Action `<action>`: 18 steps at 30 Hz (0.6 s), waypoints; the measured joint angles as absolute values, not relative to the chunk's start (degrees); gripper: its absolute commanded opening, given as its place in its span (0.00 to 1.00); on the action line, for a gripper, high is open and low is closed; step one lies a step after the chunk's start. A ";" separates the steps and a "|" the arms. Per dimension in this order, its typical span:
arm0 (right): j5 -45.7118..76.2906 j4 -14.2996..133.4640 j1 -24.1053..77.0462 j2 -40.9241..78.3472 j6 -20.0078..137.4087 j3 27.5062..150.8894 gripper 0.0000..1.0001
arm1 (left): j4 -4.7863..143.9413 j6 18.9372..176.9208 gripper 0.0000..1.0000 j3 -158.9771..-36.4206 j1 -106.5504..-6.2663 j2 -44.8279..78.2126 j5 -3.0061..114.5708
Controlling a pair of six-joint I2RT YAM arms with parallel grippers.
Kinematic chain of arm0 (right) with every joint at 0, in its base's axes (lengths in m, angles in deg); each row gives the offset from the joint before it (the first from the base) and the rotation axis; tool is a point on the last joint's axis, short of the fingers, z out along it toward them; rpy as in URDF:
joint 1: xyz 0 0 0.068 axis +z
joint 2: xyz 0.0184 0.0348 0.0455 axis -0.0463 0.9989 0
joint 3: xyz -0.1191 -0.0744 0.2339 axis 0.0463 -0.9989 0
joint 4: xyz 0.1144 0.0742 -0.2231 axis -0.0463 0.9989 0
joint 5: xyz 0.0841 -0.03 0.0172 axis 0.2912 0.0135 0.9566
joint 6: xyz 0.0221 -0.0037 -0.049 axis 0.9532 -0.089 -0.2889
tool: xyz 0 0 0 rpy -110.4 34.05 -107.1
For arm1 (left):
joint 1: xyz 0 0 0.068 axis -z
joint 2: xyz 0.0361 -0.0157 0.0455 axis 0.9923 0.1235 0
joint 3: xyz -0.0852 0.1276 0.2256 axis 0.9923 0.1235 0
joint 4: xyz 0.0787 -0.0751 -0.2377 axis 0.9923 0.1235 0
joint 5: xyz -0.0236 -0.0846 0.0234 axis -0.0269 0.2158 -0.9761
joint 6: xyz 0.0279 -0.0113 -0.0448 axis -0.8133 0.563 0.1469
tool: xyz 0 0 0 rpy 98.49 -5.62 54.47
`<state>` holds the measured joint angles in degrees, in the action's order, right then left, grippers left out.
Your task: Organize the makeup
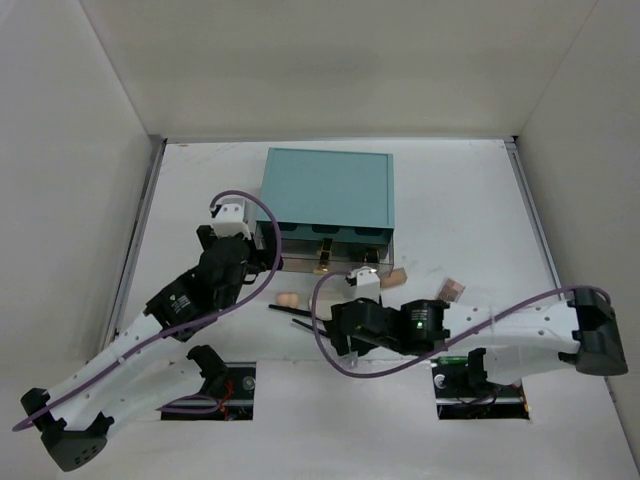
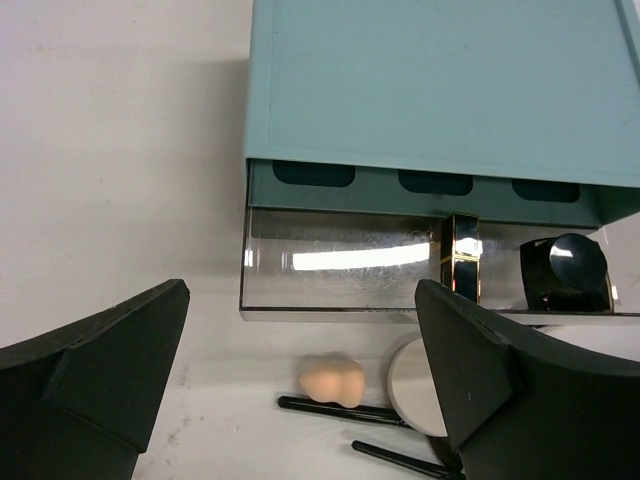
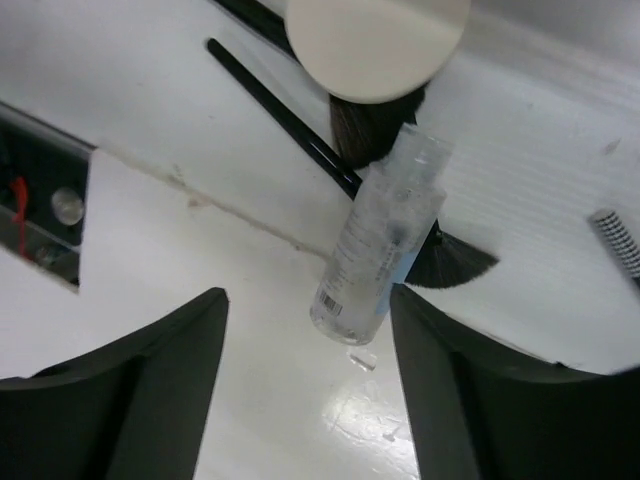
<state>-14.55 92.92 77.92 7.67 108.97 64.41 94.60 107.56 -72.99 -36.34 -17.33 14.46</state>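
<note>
- The right claw [image 3: 308, 300] is released. Its fingers stand apart on either side of the base of the clear plastic bottle [image 3: 382, 235] and touch nothing.
- The bottle lies on its side on the white counter [image 1: 470, 200], about mid-counter toward the near edge, and its neck rests across the black brushes [image 3: 280, 110].
- It looks light, stiff and slick, so it will likely roll. I would close across the middle of the barrel, away from the cap.
- The round cream puff [image 3: 375, 40] sits just beyond it, over the brush bristles.
- The left claw [image 2: 300, 300] is also released and empty. It hangs before the teal drawer box [image 2: 430, 90].
- The box's clear drawer [image 2: 340, 265] is pulled out. A black jar [image 2: 565, 270] sits at its right end and the left part looks bare.
- The peach egg-shaped sponge [image 2: 333, 380] lies on the counter just in front of the drawer.
</note>
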 measured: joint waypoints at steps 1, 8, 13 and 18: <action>-14.13 93.07 77.94 9.62 109.40 64.41 0.76 | 94.88 107.65 1.00 -72.99 -36.52 -17.37 14.48; -13.50 93.25 77.94 19.85 112.83 64.41 0.67 | 95.82 108.35 1.00 -72.31 -36.93 -18.29 14.55; -13.69 93.09 77.20 24.76 115.06 64.39 0.25 | 96.19 108.96 1.00 -71.94 -36.93 -18.60 14.97; -14.96 94.21 77.39 22.36 115.54 64.52 0.11 | 96.35 109.40 1.00 -71.75 -36.93 -20.15 15.18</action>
